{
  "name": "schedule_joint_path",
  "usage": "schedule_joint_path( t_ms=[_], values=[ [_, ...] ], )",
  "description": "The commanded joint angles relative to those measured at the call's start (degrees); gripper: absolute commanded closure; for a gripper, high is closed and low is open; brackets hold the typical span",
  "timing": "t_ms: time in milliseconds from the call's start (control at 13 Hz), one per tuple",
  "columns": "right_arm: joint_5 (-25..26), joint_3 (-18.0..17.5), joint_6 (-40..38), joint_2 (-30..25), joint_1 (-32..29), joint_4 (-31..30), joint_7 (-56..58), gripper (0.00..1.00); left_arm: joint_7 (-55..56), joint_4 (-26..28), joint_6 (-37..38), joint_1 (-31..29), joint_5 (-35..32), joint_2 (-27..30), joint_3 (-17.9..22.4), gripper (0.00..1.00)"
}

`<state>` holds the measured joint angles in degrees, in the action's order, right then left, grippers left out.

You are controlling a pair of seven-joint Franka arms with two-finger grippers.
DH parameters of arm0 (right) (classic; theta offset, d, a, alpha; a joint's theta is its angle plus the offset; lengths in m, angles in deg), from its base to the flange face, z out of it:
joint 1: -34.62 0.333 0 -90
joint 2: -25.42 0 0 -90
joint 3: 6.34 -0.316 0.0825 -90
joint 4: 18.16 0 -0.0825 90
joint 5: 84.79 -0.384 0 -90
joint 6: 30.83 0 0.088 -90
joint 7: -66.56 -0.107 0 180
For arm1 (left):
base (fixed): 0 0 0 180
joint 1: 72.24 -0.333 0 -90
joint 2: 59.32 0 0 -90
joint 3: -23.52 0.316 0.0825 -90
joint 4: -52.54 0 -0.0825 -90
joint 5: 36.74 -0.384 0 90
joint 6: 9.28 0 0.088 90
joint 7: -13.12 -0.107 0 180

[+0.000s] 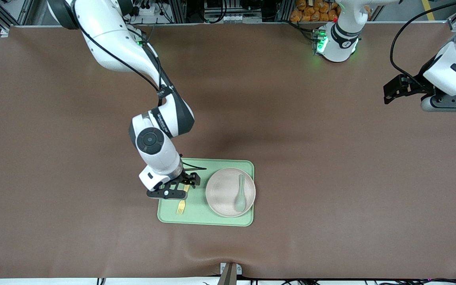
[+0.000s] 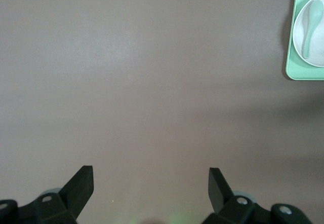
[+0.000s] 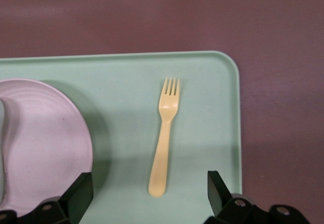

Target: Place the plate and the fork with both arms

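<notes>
Now the right pincer (image 1: pixel 181 187) hangs wide open over the fork (image 1: pixel 181 204), gripping nothing, lower centre of frame; fork flat on the green tray (image 1: pixel 204 215) beside the plate (image 1: pixel 224 190) (spoon (image 1: pixel 240 196) inside). Left pincer (image 1: pixel 390 92) waits open, upper right over bare tabletop (image 1: pixel 331 158).

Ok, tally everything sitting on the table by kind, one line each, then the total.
Tray: 1
Plate: 1
Fork: 1
Spoon: 1
Total: 4
</notes>
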<state>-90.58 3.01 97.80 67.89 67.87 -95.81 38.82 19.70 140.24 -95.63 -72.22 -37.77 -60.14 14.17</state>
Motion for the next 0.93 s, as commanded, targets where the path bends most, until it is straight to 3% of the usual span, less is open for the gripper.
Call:
schedule_joint_path(
  t_ms=[0,617,848],
  values=[
    [-0.1,-0.5,-3.5,-4.8,-2.6,-1.5,1.2,0.00,-0.2,-0.2,-0.1,-0.2,0.3,-0.1,-0.1,0.00],
    [-0.7,-0.9,-18.6,-15.3,-11.9,-1.7,6.0,0.00,-0.2,-0.2,-0.2,-0.4,0.3,-0.1,-0.1,0.00],
    [-0.6,-0.6,-20.8,-17.9,-14.3,-1.8,6.0,0.00,-0.3,-0.2,-0.2,-0.6,0.3,-0.1,-0.1,0.00]
  ],
)
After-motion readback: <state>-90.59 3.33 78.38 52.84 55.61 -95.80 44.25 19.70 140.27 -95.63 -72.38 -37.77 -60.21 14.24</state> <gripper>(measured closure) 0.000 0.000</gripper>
